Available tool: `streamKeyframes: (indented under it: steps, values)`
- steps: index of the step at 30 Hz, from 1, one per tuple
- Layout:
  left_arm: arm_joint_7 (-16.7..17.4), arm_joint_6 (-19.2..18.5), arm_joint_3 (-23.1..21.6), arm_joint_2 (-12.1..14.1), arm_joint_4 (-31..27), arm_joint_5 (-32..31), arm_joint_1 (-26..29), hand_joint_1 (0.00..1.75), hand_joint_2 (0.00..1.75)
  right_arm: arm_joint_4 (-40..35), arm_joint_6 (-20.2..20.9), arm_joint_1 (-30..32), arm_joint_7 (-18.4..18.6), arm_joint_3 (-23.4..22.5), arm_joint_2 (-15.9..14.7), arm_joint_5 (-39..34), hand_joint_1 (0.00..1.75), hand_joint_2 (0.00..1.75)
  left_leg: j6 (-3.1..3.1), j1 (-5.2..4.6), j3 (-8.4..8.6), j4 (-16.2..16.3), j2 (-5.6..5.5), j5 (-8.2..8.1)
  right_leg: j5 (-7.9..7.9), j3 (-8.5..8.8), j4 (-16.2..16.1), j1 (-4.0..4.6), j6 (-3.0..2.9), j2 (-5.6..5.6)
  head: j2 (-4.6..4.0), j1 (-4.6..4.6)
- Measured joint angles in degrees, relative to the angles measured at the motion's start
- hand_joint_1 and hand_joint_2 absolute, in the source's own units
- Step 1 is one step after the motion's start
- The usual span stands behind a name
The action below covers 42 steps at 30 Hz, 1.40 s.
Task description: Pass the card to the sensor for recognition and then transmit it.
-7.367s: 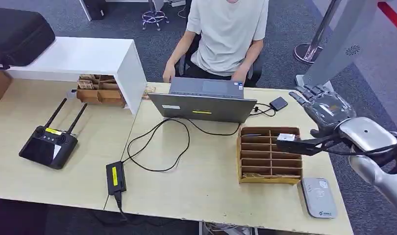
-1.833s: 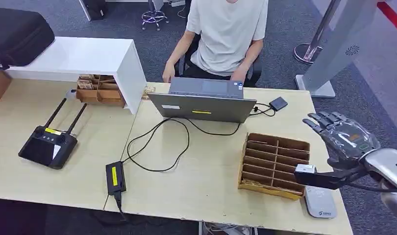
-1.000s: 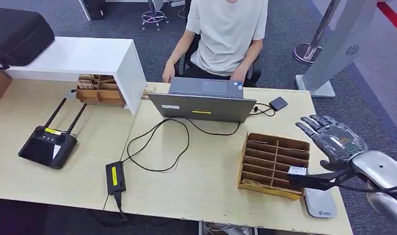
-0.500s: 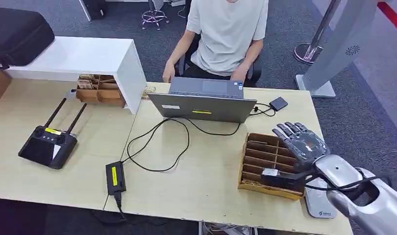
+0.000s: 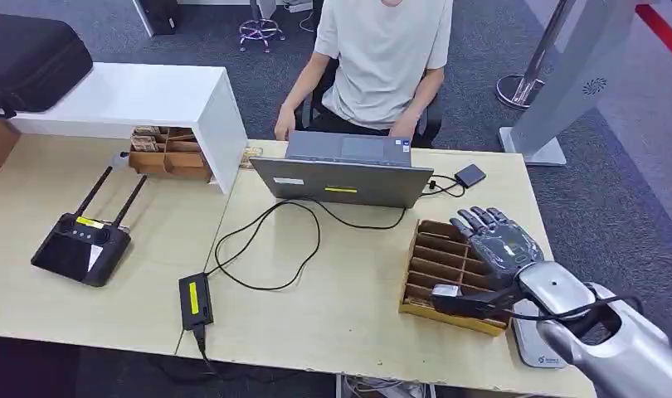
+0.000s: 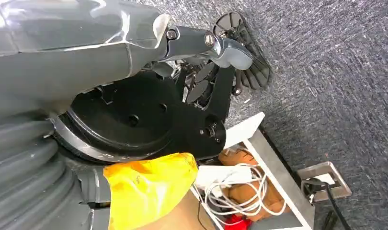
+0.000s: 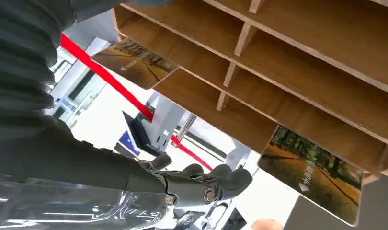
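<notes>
My right hand (image 5: 500, 249) hovers over the wooden slotted organiser (image 5: 436, 249) at the table's right, fingers spread. Its wrist camera reaches toward the organiser's front left corner, and the hand holds nothing. The grey card sensor (image 5: 533, 347) lies on the table just right of the organiser, partly hidden by my forearm. In the right wrist view the organiser's slots (image 7: 297, 62) are close, and two picture-printed cards (image 7: 313, 175) (image 7: 134, 60) lie at their edges; I hold neither. My left hand (image 6: 197, 40) hangs beside my body with nothing in it.
A person (image 5: 382, 58) sits behind an open laptop (image 5: 345, 178) at the far edge. Its cable runs to a power brick (image 5: 195, 298). A black remote controller (image 5: 82, 245), a white shelf (image 5: 133, 95) and a black case (image 5: 30, 50) stand to the left.
My right hand has come down toward the organiser. The organiser sits slightly turned compared with the oldest frame.
</notes>
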Motion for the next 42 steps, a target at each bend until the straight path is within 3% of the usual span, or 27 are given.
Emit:
streamKeyframes:
  steps: [9,40,41,42]
  values:
    - [0.00,0.15,1.03,-0.31,-0.35,0.02,-0.01,0.00,1.75,1.27,-1.23,-0.69,-0.20,-0.18,0.72,0.88,0.00,1.75,0.00,0.01,0.01,0.03,0.01,0.01,0.01,0.00,0.00,0.01,0.00,0.01,0.00,0.00]
    - [-0.04,0.24,2.47,-0.46,-0.39,0.15,-0.01,0.00,1.75,1.10,-1.03,-0.74,0.48,-2.47,-1.13,0.66,0.00,1.75,-0.01,0.01,-0.04,0.05,0.01,-0.01,0.01,-0.04,-0.01,0.02,0.00,0.02,0.00,0.00]
    - [-0.09,0.24,2.47,-0.46,-0.39,0.09,-0.01,0.00,1.75,1.10,-0.96,-0.73,0.48,-2.51,-1.13,0.66,1.73,1.75,-0.01,0.01,-0.04,0.05,0.01,-0.01,0.01,-0.05,-0.01,0.02,0.00,0.01,0.00,0.00]
    - [-0.11,0.24,2.47,-0.46,-0.39,0.04,-0.01,0.00,1.75,1.10,-0.96,-0.74,0.48,-2.54,-1.13,0.66,1.75,1.75,-0.01,0.01,-0.05,0.05,0.01,-0.01,0.01,-0.04,-0.01,0.02,0.00,0.01,0.00,0.00]
